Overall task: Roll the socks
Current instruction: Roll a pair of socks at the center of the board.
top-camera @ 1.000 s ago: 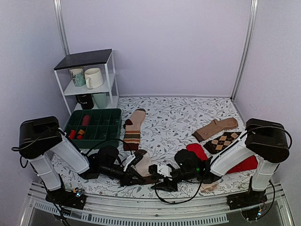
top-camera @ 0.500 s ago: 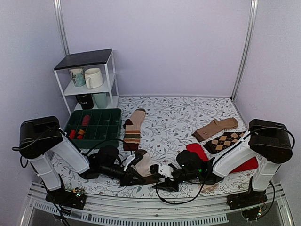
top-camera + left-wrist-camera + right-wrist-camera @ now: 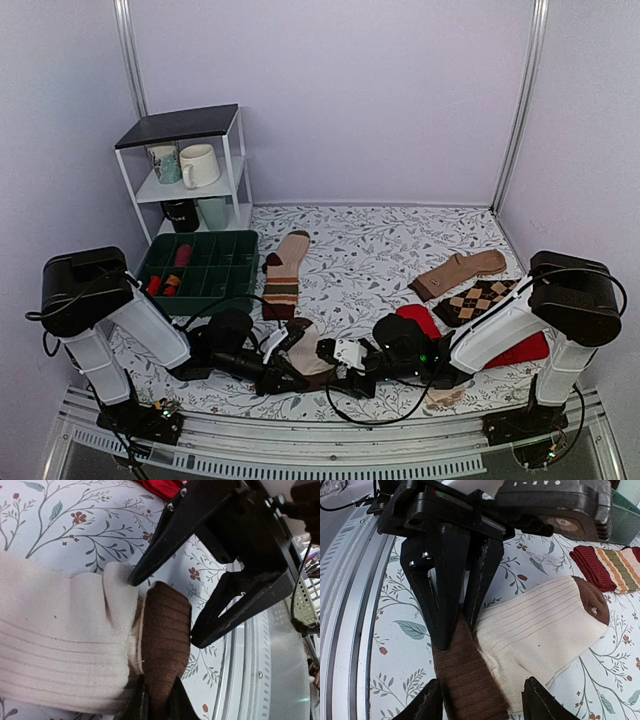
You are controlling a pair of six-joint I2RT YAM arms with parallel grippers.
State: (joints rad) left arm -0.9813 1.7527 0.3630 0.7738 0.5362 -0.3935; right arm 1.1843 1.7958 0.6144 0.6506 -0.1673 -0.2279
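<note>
left gripper (image 3: 456, 630) is pinched tight on the sock (image 3: 540, 625) at its brown cuff, right gripper (image 3: 485, 702) fingers spread apart either side. Only writing is cropped lettering (image 3: 555, 483) on the left gripper's body, maybe "OAR-1".

At the near edge we find little room: the left gripper (image 3: 455, 630), clamped on the brown cuff of the cream sock (image 3: 540, 625), stands right in front of the right gripper (image 3: 485, 702), whose parted fingers straddle that cuff, with the metal rail (image 3: 350, 605) just beside. Farther back we see bare flowered cloth (image 3: 370, 250) between the striped sock (image 3: 283, 278) and the tan sock (image 3: 460, 272). The green tray (image 3: 215, 268) and shelf rack (image 3: 180, 125) block the left, the red socks (image 3: 416, 319) and argyle sock (image 3: 478, 298) the right.
</note>
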